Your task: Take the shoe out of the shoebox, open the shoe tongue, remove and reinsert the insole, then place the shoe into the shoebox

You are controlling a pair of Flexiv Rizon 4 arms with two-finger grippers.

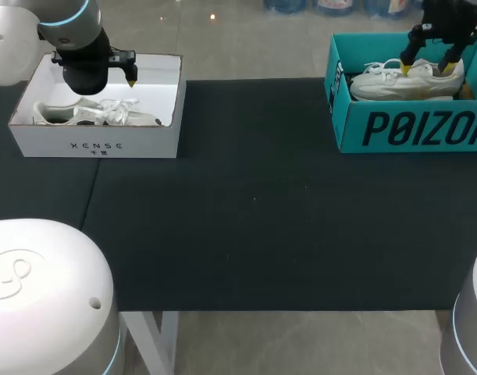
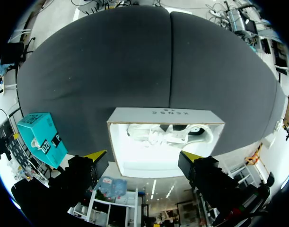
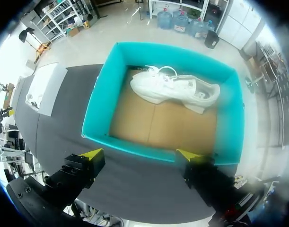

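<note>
My right gripper (image 3: pixel 139 153) hangs over the teal shoebox (image 3: pixel 98 101) at the far right of the dark table (image 1: pixel 254 219), jaws wide and empty. A white shoe (image 3: pixel 175 87) lies inside along one long wall. At the far left, my left gripper (image 2: pixel 143 156) hovers, fingers equally spread, above a white box (image 2: pixel 165 113) holding a second white shoe (image 2: pixel 168 135).
</note>
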